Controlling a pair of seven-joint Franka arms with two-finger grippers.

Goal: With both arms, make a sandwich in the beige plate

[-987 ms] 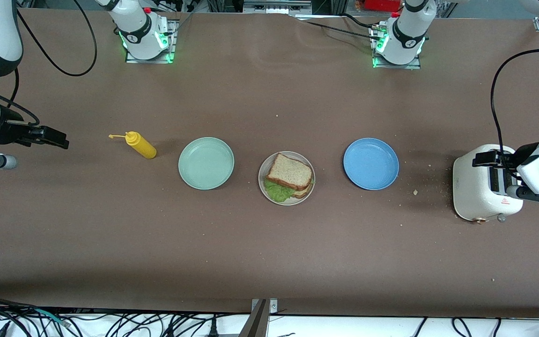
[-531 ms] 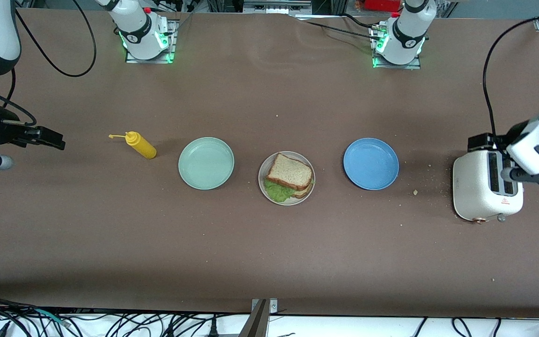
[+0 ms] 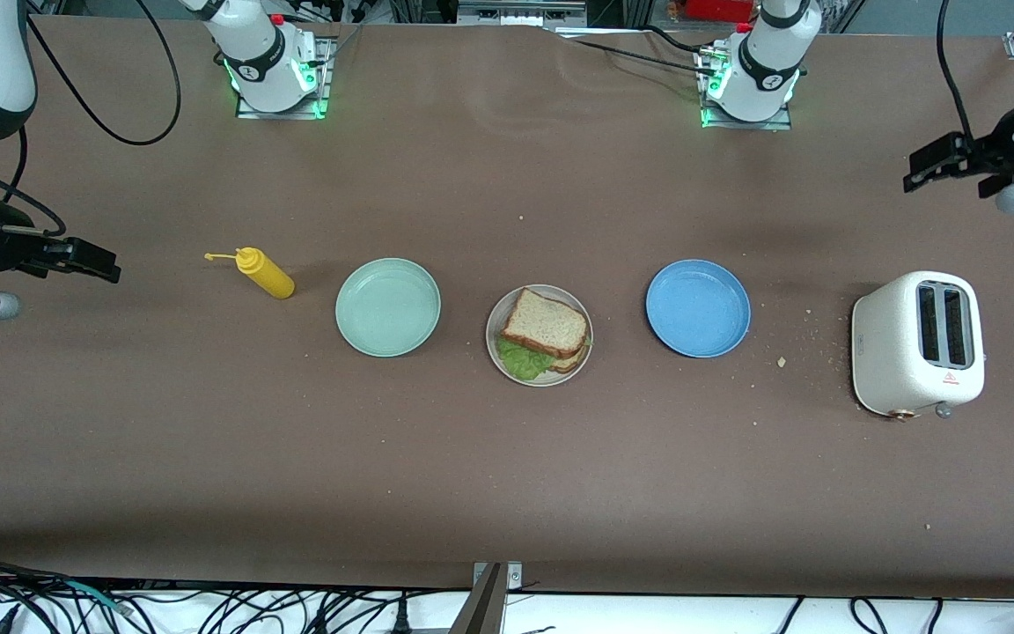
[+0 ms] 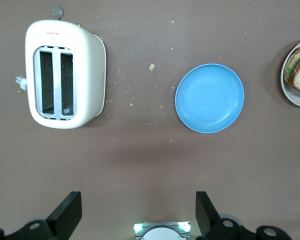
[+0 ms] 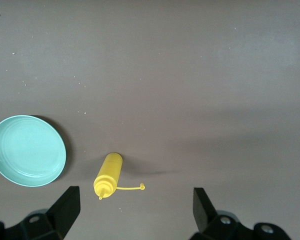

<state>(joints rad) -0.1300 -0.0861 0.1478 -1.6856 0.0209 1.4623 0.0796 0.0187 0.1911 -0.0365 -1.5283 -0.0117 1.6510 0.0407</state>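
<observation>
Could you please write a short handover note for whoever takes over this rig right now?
Left gripper: open, empty, in the air at the left arm's end of the table.
Right gripper: open, empty, in the air at the right arm's end.
Sandwich: bread, lettuce, bread, stacked on the beige plate between the mint-green plate and blue plate.
Done: assembly looks complete.
Left: apparently nothing.

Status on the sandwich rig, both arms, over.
Left tool open, empty, up by the toaster end. Right tool open, empty, at the mustard end. Sandwich stacked on beige plate. Nothing in the way.
</observation>
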